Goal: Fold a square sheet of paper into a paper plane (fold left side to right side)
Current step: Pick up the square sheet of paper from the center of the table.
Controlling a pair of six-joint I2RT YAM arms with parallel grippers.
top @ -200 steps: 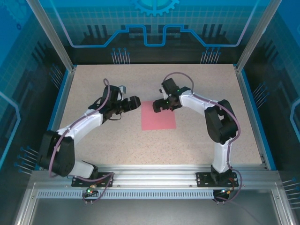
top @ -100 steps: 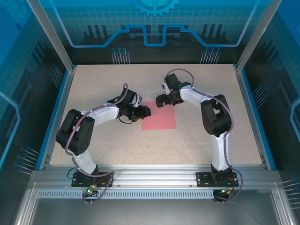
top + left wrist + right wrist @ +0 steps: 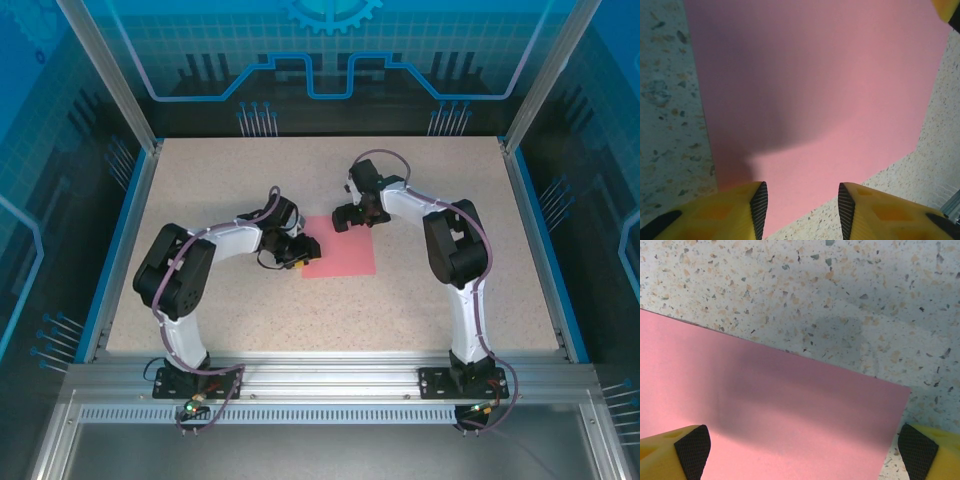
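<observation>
Lying flat on the surface point(image 3: 430, 290), the sheet point(image 3: 342, 250) is overhung at its left edge by the part-open left gripper point(image 3: 302, 255) and at its far edge by the wide-open right gripper point(image 3: 349, 220).

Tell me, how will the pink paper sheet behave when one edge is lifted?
Probably floppy: the square sheet of paper lies flat on the speckled table, its edges showing no thickness. Likely very light, so a push may slide it across the smooth top. Pinched by the left gripper, it would probably crease.
</observation>
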